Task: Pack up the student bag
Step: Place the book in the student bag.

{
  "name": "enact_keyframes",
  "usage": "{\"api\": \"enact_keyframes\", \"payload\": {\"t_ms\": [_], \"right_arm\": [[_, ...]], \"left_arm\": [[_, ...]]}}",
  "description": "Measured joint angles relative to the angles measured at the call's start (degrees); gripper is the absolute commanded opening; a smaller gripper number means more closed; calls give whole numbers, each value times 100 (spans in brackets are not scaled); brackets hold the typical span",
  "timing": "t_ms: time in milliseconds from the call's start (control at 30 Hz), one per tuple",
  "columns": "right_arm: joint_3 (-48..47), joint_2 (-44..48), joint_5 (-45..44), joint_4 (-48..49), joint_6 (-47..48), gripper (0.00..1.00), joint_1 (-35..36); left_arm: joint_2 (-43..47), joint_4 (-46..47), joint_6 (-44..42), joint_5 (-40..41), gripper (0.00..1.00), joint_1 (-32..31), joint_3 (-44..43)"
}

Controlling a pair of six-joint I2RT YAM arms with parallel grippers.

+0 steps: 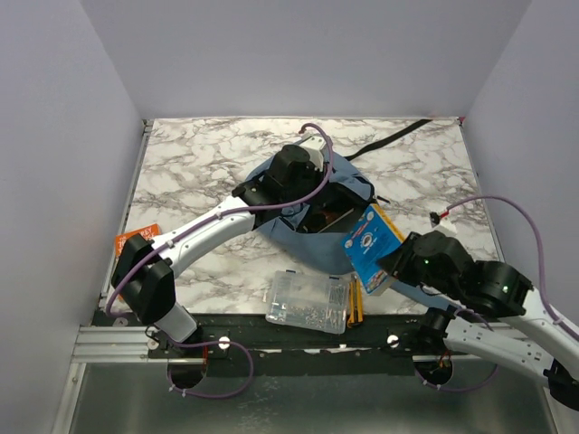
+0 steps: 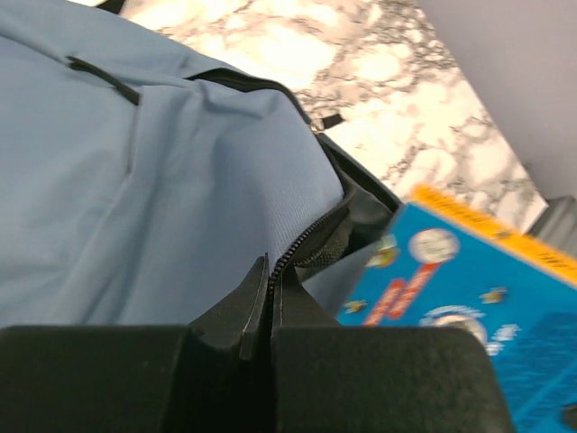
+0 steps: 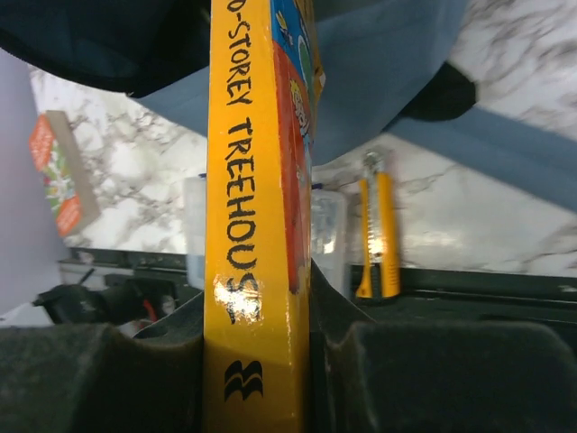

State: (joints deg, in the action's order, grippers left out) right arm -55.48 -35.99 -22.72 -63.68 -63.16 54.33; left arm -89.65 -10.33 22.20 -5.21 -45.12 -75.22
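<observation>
- While my left gripper (image 2: 269,275) is clenched tight on the zip edge of the student bag (image 1: 348,192), the bag lies about in the middle of the desk (image 1: 199,163), a little toward the far edge.
- The two left fingers are pressed together, and the line of zip teeth runs straight into the place where they meet.
- The mouth of the bag is open on the side that faces the near edge, and inside it looks dark.
- My right gripper (image 3: 257,311) is grasping a book (image 1: 369,244) by its yellow spine, with one finger on each side.
- This book has a blue cover, and on the spine I can read "STOREY TREEHOUSE".
- It is held tilted just beside the open mouth of the bag, on the side of the near right corner; I cannot tell if it touches the fabric.
- A clear plastic box (image 1: 306,303) lies at the middle of the near edge.
- A yellow tool (image 3: 380,225), which looks like a cutter knife, lies just beside the box on its right.
- An orange book (image 1: 136,240) lies at the left edge, close to the near left corner.
- A black strap (image 1: 389,140) runs from the bag toward the far right corner.
</observation>
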Motion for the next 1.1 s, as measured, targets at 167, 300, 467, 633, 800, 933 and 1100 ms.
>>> {"api": "enact_keyframes", "payload": {"t_ms": [167,300,467,633,800,933,1100], "right_arm": [[896,175,479,1058,-911,0,0],[1239,498,501,1600,-1423,0,7],[1394,271,590,2293,-1578,0,0],[1609,85,822,2820,-1637,0,-289],[1967,-195,2216,3960,-1788,0,-1582],[3311,-660,3733,5873,-2393,0,-2933],[3786,-1375,4669,7095,-2728,0,-3565]], "left_arm": [[98,260,111,-476,0,2,179],[245,389,72,-649,0,0,385],[396,507,-11,-734,0,0,546],[557,507,-125,-739,0,-72,693],[704,527,-232,-719,0,-151,782],[704,549,-236,-734,0,-164,785],[704,549,-234,-748,0,-188,785]]}}
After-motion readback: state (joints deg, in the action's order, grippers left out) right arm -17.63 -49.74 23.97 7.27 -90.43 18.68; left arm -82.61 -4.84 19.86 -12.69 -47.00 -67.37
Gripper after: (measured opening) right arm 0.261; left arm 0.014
